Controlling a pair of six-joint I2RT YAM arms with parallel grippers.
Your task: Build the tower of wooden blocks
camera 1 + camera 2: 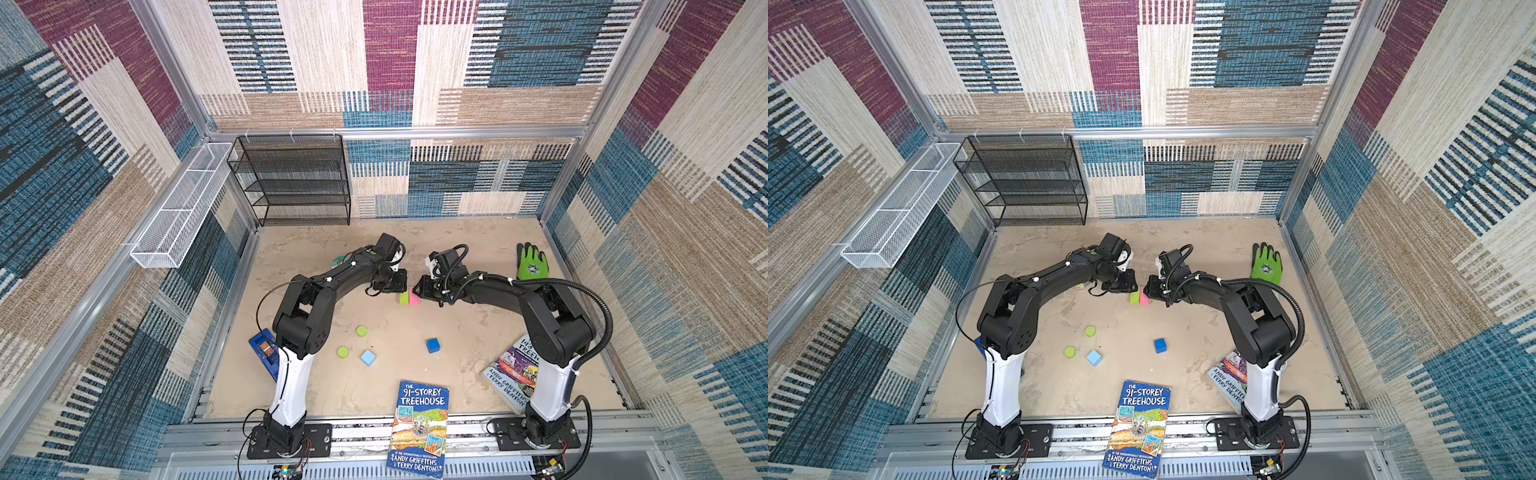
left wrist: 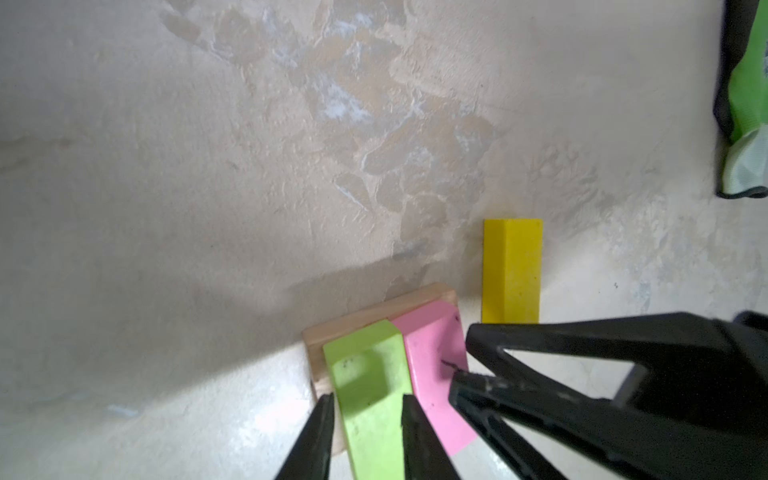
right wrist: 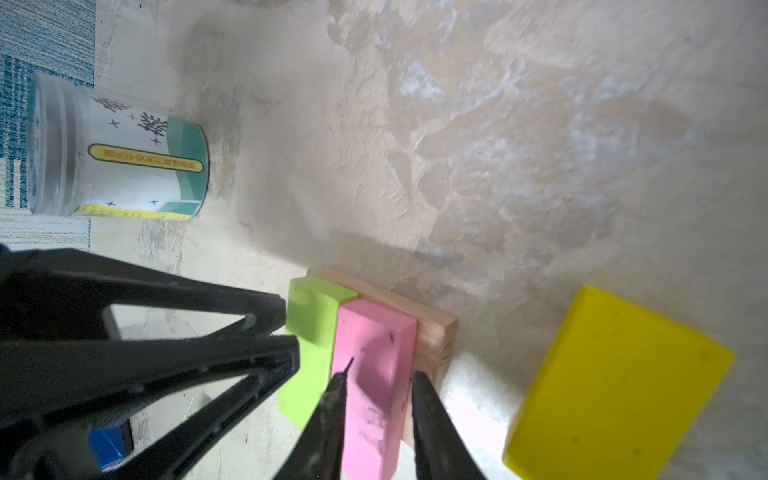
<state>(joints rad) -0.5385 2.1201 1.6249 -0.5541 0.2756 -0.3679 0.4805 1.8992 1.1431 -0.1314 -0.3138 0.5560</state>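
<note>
The lime oblong [image 2: 370, 374] and the pink oblong [image 2: 432, 353] lie side by side, touching, on top of the tan bars [image 2: 353, 324], about mid-surface [image 1: 415, 374]. My left tool [image 2: 368, 401] is closed down to a narrow gap on the lime oblong, a finger against each long side. My right tool [image 3: 378, 376], reaching in from the right, clamps the pink oblong the same way. The yellow oblong [image 2: 513, 270] lies flat just beside the stack on the pink side, not touching it. Nearer to me sit a lime round piece [image 1: 361, 331], a second lime round piece [image 1: 343, 352], the light-blue cube [image 1: 368, 358] and the dark-blue cube [image 1: 433, 345], all apart. A round tin [image 3: 124, 158] stands far left of the stack and a green glove [image 1: 532, 262] lies far right.
</note>
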